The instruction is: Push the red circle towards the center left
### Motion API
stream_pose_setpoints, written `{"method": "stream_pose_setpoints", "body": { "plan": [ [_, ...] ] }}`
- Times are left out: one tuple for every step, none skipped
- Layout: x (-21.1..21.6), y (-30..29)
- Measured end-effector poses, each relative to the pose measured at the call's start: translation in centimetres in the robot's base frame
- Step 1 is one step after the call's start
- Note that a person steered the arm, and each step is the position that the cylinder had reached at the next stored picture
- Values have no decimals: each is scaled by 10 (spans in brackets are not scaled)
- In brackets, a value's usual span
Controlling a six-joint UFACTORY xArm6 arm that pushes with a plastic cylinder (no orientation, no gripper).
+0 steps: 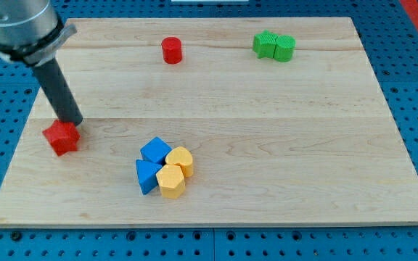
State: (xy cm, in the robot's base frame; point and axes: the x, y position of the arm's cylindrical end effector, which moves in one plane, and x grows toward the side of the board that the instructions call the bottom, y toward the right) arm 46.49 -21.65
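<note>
Camera view shows two red blocks on the wooden bench: the red circle near the view's top and a red angular block touching my tip. Two green blocks, two blue blocks and two yellow blocks cluster separately. No hand exists.

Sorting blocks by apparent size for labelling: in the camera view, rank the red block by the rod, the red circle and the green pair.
1. Green pair, two blocks touching.
2. Red block at my tip, nearer the camera, so unsure.
3. Red circle.
</note>
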Motion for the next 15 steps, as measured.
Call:
{"method": "stream_pose_setpoints", "body": {
  "plan": [
    [23,-11],
    [1,17],
    [-27,85],
    [-61,146],
    [-107,173],
    [-142,173],
    [-161,171],
    [-171,171],
    [-172,172],
    [-172,179],
    [-172,183],
    [-172,183],
    [-175,190],
    [-193,190],
    [-194,160]
  ]
}}
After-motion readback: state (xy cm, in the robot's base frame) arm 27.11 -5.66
